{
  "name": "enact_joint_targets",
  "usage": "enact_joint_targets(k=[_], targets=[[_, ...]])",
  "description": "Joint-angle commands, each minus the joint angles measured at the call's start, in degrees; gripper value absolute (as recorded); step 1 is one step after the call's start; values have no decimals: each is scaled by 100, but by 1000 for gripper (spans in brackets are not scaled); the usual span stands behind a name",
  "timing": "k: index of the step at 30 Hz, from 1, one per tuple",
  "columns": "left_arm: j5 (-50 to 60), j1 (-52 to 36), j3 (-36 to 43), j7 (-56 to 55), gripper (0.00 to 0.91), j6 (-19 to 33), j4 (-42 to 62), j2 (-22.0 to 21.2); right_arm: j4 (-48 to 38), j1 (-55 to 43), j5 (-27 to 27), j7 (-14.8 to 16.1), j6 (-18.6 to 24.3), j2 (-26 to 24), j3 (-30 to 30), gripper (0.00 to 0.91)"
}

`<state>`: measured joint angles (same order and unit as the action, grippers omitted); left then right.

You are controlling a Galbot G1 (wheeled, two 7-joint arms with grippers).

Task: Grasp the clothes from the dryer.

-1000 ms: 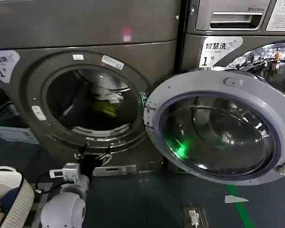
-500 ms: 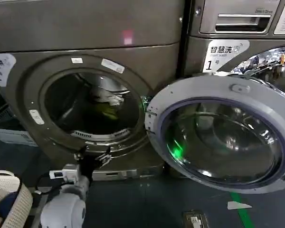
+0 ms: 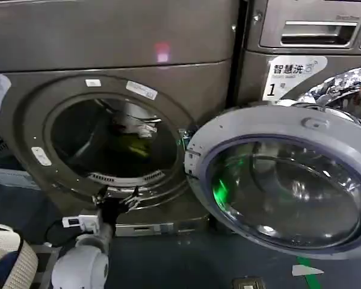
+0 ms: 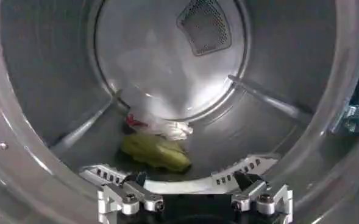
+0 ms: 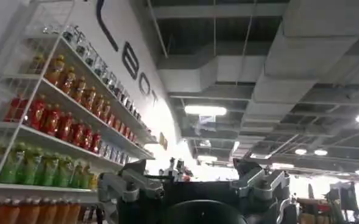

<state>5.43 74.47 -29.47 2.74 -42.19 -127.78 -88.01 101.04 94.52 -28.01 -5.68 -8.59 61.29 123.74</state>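
My left fingers point(image 3: 116, 198) hang spread and empty at the lower lip of the dryer point(image 3: 108, 42), lined up with its open porthole for a reach inside. The clothes point(image 4: 156, 145), a limp yellow-green piece in front of crumpled white with red, lie low at the drum's back.

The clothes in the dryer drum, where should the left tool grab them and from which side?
Grab the yellow-green piece of the clothes at its raised middle, probably coming straight in through the dryer opening and down from above. The heap lies low on the drum floor, white piece behind it. The left tool, open, sits at the porthole's lower rim.
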Motion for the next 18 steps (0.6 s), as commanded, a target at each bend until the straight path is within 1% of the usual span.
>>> enact_joint_targets(k=[1, 5, 18], targets=[[35, 2, -3, 121, 907, -281, 23, 3, 5, -10, 4, -1, 0, 7, -9, 907], [116, -1, -22, 485, 907, -281, 29, 8, 5, -9, 3, 1, -1, 9, -9, 907], [163, -10, -24, 512, 907, -281, 56, 10, 10, -9, 2, 0, -4, 15, -5, 907]])
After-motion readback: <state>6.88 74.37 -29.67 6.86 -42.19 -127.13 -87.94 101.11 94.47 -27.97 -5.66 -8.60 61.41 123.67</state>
